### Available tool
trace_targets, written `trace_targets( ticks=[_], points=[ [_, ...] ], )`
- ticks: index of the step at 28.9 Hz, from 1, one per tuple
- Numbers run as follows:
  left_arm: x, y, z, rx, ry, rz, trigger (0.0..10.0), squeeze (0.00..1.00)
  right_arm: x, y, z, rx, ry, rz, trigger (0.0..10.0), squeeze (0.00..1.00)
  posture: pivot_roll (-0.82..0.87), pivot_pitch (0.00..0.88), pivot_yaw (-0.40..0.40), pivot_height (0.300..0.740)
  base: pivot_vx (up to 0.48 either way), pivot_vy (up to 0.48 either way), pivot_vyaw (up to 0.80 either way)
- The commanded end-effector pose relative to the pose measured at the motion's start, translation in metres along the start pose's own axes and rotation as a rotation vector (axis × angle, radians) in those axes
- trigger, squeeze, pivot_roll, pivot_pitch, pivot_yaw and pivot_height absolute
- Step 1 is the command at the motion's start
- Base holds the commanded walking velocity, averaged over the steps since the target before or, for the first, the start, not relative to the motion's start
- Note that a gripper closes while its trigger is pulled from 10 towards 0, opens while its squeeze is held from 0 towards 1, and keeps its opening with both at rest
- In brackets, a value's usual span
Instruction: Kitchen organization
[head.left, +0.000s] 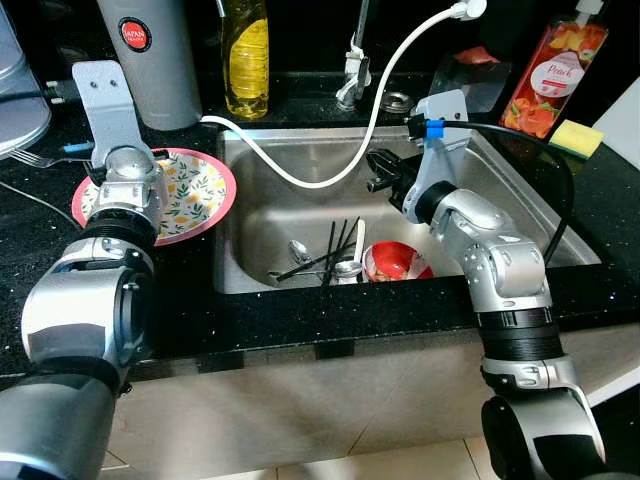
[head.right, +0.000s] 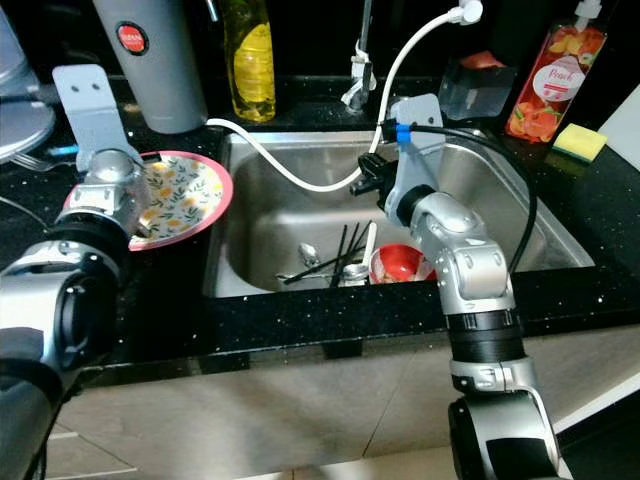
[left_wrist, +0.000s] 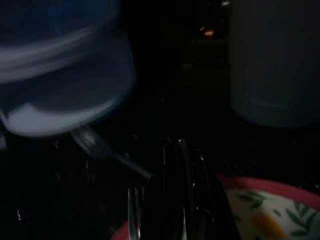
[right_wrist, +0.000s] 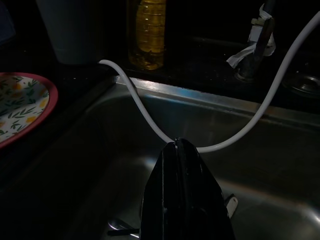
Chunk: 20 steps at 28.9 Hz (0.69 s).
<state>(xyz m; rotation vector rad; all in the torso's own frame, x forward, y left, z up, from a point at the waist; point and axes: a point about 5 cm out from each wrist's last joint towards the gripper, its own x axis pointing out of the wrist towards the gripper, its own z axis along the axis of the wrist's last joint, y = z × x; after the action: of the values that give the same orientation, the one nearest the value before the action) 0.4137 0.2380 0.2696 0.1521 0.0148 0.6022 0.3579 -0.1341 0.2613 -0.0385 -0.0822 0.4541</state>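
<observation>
The right gripper (right_wrist: 182, 150) hangs over the middle of the sink (head.left: 300, 160), its two black fingers pressed together with nothing between them, just below the sagging white hose (head.left: 330, 170) that runs from the tabletop (head.left: 620, 200) at the far left across the basin and up to the right. At the near edge of the sink bottom lie the things that seem to want sorting: black chopsticks (head.left: 330, 255), a couple of spoons (head.left: 300, 250) and a red bowl (head.left: 395, 262), all close together and partly overlapping.

The left gripper (left_wrist: 175, 200) sits at the near left, over the rim of the flowered plate (head.left: 205, 190) on the tabletop; its fingers look dark and close together, but whether they are shut I cannot tell. A fork (head.left: 35, 158) lies just left of the plate, a grey flask (head.left: 150, 60) stands behind it, and a yellow soap bottle (head.left: 245, 55) stands right of the flask.

The step in hand looks like the left gripper's work over the plate. To reach for the sink items later, the right gripper should spread its fingers before descending, pass clear of the hose so it is not dragged, and come down near the sink's near wall. A single thin piece is probably best taken at a free end, away from the tangle and the bowl. The steel is likely wet, so slipping is a risk.
</observation>
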Motion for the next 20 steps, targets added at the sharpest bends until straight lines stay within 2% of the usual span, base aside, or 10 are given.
trace_targets(
  ticks=[1,3,5,6,10,11,12,16,17,20],
  points=[
    [0.003,0.004,0.010,0.052,-0.014,-0.034,10.0,0.00,-0.001,-0.001,0.002,0.004,-0.003,-0.001,10.0,0.00,0.06,0.060,-0.018,0.740,0.000,0.000,0.00],
    [0.003,0.003,0.008,0.060,0.016,-0.114,10.0,0.00,-0.003,-0.001,0.002,0.004,-0.007,-0.008,10.0,0.00,0.06,0.062,-0.015,0.740,0.000,0.000,0.00],
    [0.003,0.003,0.008,0.060,0.016,-0.114,10.0,0.00,-0.003,-0.001,0.002,0.004,-0.007,-0.008,10.0,0.00,0.06,0.062,-0.015,0.740,0.000,0.000,0.00],
    [0.003,0.009,0.008,-0.003,0.056,-0.139,10.0,0.00,-0.006,-0.004,0.003,0.006,-0.017,-0.031,10.0,0.00,0.07,0.066,-0.004,0.740,0.000,0.000,0.00],
    [0.001,0.017,0.002,-0.066,0.114,-0.127,10.0,0.00,-0.010,-0.007,0.004,0.006,-0.030,-0.058,10.0,0.00,0.08,0.068,0.000,0.740,0.000,0.000,0.00],
    [-0.004,0.021,-0.002,-0.084,0.136,-0.115,10.0,0.00,-0.011,-0.009,0.005,0.007,-0.042,-0.074,10.0,0.00,0.08,0.067,0.002,0.740,0.000,0.000,0.00],
    [-0.011,0.023,-0.005,-0.094,0.140,-0.103,10.0,0.00,-0.012,-0.010,0.006,0.009,-0.057,-0.093,10.0,0.00,0.09,0.065,0.000,0.740,0.000,0.000,0.00],
    [-0.016,0.025,-0.007,-0.097,0.140,-0.099,10.0,0.00,-0.013,-0.011,0.007,0.011,-0.067,-0.105,10.0,0.00,0.09,0.065,0.000,0.740,0.000,0.000,0.00],
    [-0.024,0.026,-0.004,-0.099,0.108,-0.114,10.0,0.00,-0.012,-0.011,0.009,0.010,-0.083,-0.121,10.0,0.00,0.10,0.060,-0.004,0.740,0.000,0.000,0.00],
    [-0.030,0.025,-0.001,-0.117,0.087,-0.142,10.0,0.00,-0.012,-0.011,0.011,0.005,-0.097,-0.134,10.0,0.00,0.10,0.058,-0.003,0.740,0.000,0.000,0.00]
  ],
)
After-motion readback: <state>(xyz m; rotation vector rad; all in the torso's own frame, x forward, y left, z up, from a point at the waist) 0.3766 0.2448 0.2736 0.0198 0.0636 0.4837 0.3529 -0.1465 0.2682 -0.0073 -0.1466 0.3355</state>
